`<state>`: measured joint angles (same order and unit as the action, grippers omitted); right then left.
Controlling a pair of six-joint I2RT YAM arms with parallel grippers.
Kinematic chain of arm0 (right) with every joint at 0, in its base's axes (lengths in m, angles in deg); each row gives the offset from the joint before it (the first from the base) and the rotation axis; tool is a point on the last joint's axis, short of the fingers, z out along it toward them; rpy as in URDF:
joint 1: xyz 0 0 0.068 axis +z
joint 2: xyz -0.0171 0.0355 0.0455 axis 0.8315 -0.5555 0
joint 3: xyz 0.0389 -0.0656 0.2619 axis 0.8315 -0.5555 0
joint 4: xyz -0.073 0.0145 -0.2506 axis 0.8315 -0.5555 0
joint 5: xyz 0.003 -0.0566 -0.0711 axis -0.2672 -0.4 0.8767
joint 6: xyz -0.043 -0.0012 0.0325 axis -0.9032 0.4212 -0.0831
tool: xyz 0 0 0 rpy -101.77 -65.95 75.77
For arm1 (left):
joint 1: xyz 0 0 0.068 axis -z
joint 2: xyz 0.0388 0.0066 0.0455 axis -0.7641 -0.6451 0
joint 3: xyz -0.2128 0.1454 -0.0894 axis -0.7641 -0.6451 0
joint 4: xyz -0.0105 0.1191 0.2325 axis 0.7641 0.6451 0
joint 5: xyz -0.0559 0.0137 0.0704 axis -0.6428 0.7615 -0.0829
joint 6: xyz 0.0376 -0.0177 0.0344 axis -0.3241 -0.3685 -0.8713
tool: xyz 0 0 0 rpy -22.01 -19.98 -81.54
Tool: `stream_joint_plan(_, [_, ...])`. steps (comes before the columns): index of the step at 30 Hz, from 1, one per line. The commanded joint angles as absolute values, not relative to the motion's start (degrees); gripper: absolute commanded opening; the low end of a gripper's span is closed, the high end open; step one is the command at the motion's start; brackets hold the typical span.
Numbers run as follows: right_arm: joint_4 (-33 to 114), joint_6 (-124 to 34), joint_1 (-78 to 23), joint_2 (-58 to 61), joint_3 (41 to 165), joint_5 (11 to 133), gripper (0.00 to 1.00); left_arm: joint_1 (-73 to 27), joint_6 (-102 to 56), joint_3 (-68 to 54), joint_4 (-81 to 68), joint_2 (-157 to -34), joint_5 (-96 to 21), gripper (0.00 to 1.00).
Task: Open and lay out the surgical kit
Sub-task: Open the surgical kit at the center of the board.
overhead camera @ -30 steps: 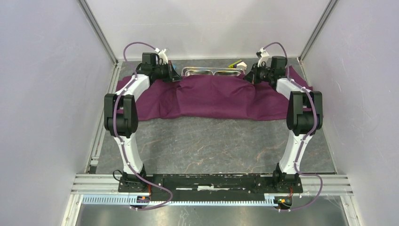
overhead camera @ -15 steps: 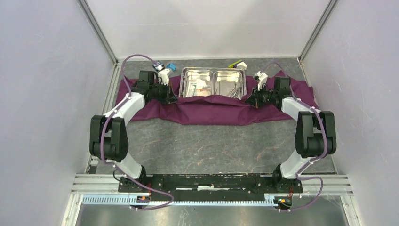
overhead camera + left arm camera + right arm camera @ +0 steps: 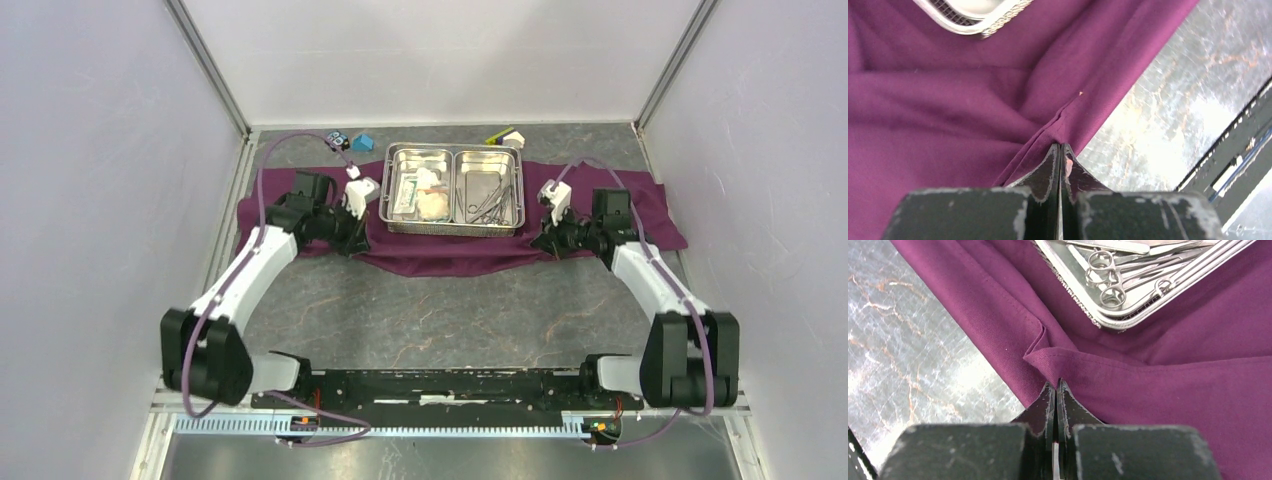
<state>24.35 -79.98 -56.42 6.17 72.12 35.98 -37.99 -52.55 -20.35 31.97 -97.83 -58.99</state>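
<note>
On the far tabletop [image 3: 570, 135]: a drag is threatening

The left gripper [image 3: 1060, 147] and right gripper [image 3: 1054, 384] are clamping tight on the purple wrap's [image 3: 455, 255] near hem, the steel tray [image 3: 452, 230] sitting atop it. Uneven pulling risks dragging the tray askew.

Both arms stretch toward the far side, elbows folded low beside their bases. The left gripper [image 3: 350, 238] and right gripper [image 3: 546, 240] angle downward, jaws pressed together, each pinching a fold of the cloth wrap [image 3: 450, 252].
</note>
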Motion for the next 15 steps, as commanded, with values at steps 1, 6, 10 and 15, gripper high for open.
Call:
stream_joint_plan(1, [15.2, -86.9, -56.6, 14.1, 69.4, 41.0, 0.00, -33.7, -61.4, -22.3, 43.0, -89.5, -55.5, 0.02])
stream_joint_plan(6, [7.2, -93.0, -56.5, 22.5, 65.6, 41.4, 0.04, -28.0, -64.9, -25.2, 49.1, -82.8, -55.5, 0.02])
stream_joint_plan(10, [1.4, -99.2, -56.6, 30.3, 62.9, 40.3, 0.07, -24.4, -67.4, -26.7, 53.1, -78.0, -54.6, 0.02])
stream_joint_plan(15, [-2.7, -105.7, -56.6, 38.5, 60.9, 40.9, 0.10, -21.8, -69.1, -28.4, 56.1, -71.7, -54.1, 0.02])
